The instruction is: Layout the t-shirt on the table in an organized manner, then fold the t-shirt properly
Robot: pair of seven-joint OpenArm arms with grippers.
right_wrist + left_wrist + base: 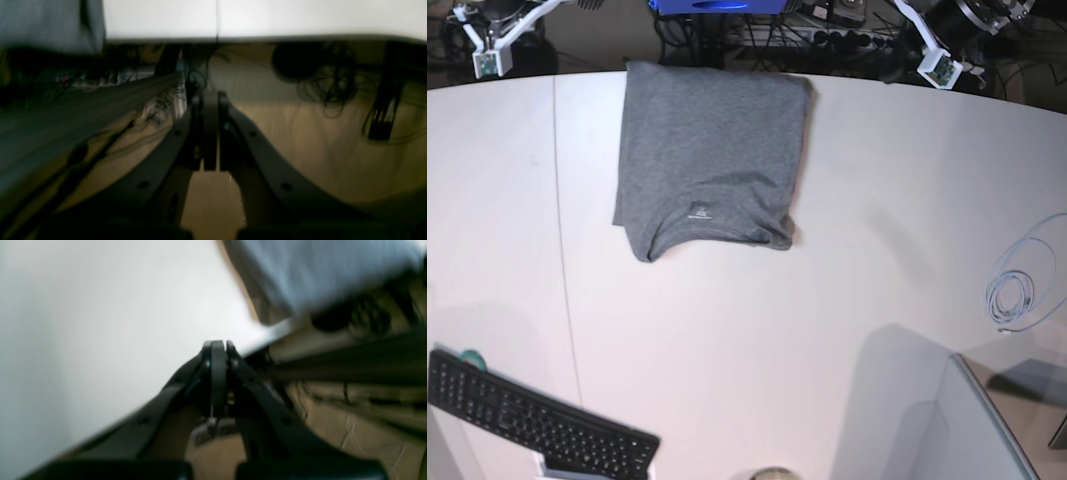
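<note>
Now the grey t-shirt point(712, 160) lies folded at the table's point(857, 200) far edge, hanging slightly over it; left gripper point(218, 345) and right gripper point(210, 96) are both clenched, empty, off that edge.

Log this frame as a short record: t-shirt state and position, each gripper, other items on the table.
t-shirt: folded into a compact rectangle, lying at the far edge of the table, its far edge hanging slightly over
left gripper: shut, empty, off the table edge beside the shirt
right gripper: shut, empty, beyond the table edge
keyboard: black, near left corner
cable: pale coil, right side
contact: neither gripper touches the shirt
</note>
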